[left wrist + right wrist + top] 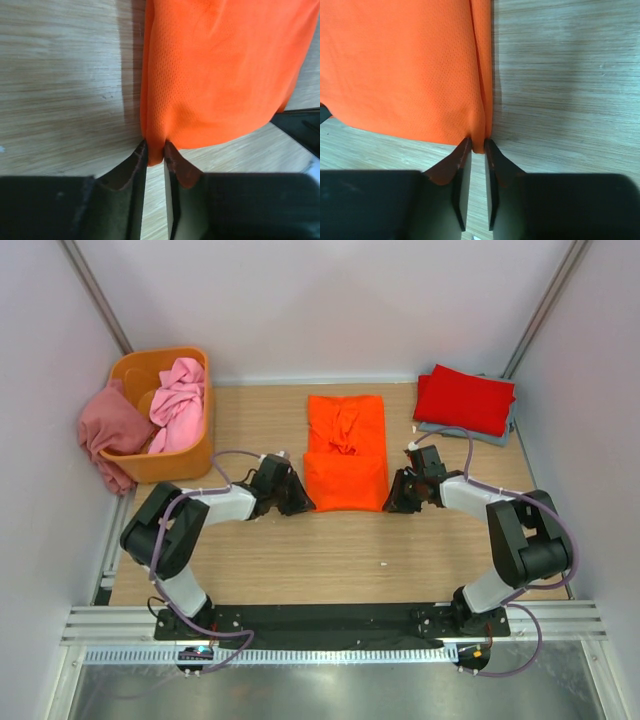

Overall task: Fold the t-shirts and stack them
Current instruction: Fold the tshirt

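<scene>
A bright orange t-shirt [345, 452] lies partly folded in the middle of the table, its near half doubled over. My left gripper [298, 502] pinches the near left corner of that orange t-shirt [220, 75]; its jaws [156, 149] are shut on the cloth. On the other side, my right gripper [392, 502] is shut on the near right corner of the orange t-shirt [400, 70], with cloth between its jaws [478, 146]. A red t-shirt [465, 398] lies folded on a grey-blue one [470, 432] at the back right.
An orange plastic tub [172, 462] stands at the back left with a light pink shirt [178, 405] inside and a dusty rose shirt [108, 430] draped over its left side. Grey walls close in left, right and behind.
</scene>
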